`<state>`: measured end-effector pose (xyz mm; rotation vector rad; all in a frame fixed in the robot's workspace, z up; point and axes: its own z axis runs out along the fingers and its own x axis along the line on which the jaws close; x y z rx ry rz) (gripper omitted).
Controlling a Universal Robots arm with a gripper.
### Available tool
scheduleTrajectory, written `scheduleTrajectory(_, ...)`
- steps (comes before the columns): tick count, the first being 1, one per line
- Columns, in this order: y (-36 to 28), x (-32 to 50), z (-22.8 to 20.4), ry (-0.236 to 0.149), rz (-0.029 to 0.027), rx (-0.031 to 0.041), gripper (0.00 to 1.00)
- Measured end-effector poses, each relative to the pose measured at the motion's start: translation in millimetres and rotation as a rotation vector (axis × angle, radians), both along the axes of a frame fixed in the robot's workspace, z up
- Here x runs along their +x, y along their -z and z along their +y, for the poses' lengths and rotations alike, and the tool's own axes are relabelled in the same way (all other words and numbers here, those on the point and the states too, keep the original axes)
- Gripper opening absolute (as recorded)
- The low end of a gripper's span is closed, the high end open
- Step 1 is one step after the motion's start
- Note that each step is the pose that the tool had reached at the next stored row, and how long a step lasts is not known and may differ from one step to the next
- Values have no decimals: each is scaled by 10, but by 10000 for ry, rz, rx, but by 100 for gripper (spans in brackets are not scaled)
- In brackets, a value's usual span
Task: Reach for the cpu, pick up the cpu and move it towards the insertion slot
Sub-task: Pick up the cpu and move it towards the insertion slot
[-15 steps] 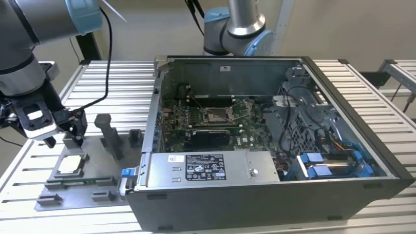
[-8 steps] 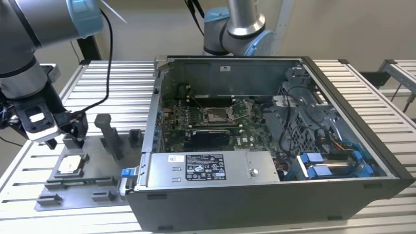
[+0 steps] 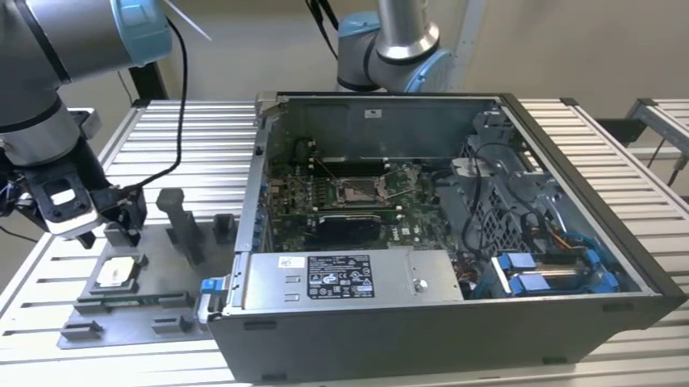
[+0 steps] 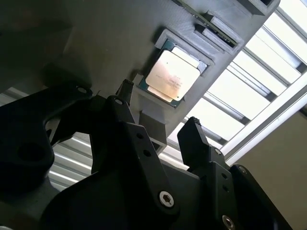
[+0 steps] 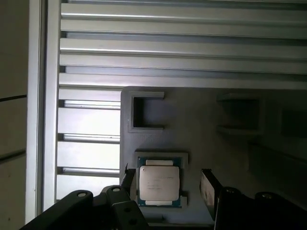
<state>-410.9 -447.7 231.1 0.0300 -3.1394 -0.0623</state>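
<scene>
The cpu (image 3: pixel 116 274) is a pale silvery square lying flat in a recess of the grey fixture plate (image 3: pixel 161 310) at the exterior view's left. My gripper (image 3: pixel 119 230) hangs open a little above and behind it, holding nothing. Both wrist views show the cpu (image 4: pixel 172 74) (image 5: pixel 159 184) with the two dark fingers (image 4: pixel 194 134) (image 5: pixel 208 187) spread wide, apart from it. The gripper (image 4: pixel 160 115) (image 5: pixel 167 176) does not touch the chip. The insertion slot (image 3: pixel 361 191), a metal-framed socket on green board, sits inside the open computer case.
The open computer case (image 3: pixel 258 201) stands right beside the fixture, its wall between cpu and slot. Upright grey blocks (image 3: pixel 177 222) rise from the fixture plate near my gripper. A second arm (image 3: pixel 393 48) stands behind the case. Slatted aluminium table (image 3: pixel 194 137) lies around.
</scene>
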Motion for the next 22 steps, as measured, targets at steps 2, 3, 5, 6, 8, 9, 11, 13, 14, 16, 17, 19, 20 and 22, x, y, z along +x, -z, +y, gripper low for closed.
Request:
scheduleTrajectory(2,4,0,0,0,-2,1,100)
scheduleTrajectory(3,6,0,0,0,-2,1,100)
scheduleTrajectory(5,11,0,0,0,0,0,100)
scheduleTrajectory(6,14,0,0,0,-1,1,100)
scheduleTrajectory(8,21,-1,-1,1,-1,1,100)
scheduleTrajectory(9,25,-1,-2,1,0,0,100)
scheduleTrajectory(11,32,0,-6,0,-1,1,100)
scheduleTrajectory(13,38,0,-9,1,-2,1,100)
scheduleTrajectory(14,41,0,-11,1,-1,1,100)
scheduleTrajectory(16,45,0,-14,0,0,0,100)
scheduleTrajectory(17,47,0,-15,1,0,1,100)
scheduleTrajectory(19,51,0,-16,1,-1,1,100)
scheduleTrajectory(20,53,0,-18,0,-1,0,100)
scheduleTrajectory(22,56,-1,-20,0,0,0,100)
